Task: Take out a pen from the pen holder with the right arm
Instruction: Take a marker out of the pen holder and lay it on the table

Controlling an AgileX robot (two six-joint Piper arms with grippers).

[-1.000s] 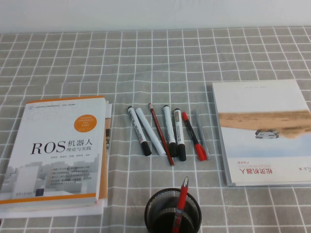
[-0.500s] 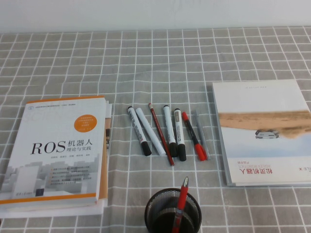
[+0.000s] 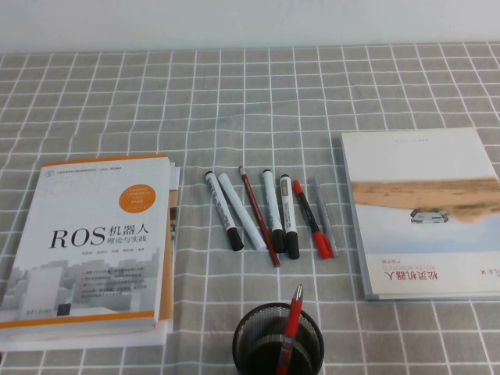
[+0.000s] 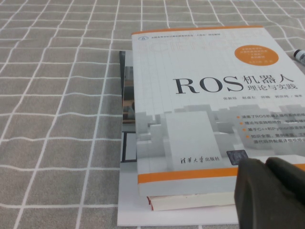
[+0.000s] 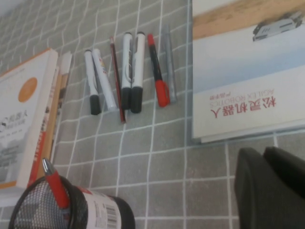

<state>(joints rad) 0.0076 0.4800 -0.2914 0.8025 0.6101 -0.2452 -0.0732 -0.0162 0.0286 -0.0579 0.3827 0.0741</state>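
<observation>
A black mesh pen holder (image 3: 278, 341) stands at the near edge of the table, middle. One red pen (image 3: 291, 324) leans inside it with its silver tip up. The right wrist view also shows the holder (image 5: 66, 210) and the red pen (image 5: 56, 183). My right gripper (image 5: 263, 155) is shut and holds nothing. It hovers above the checked cloth near the white book, well away from the holder. My left gripper (image 4: 264, 164) is shut over the near corner of the ROS book (image 4: 214, 109). Neither arm appears in the high view.
Several markers and pens (image 3: 269, 215) lie in a row beyond the holder. The ROS book (image 3: 86, 242) lies on a stack at the left. A white book (image 3: 426, 211) lies at the right. A grey checked cloth (image 3: 234, 101) covers the table.
</observation>
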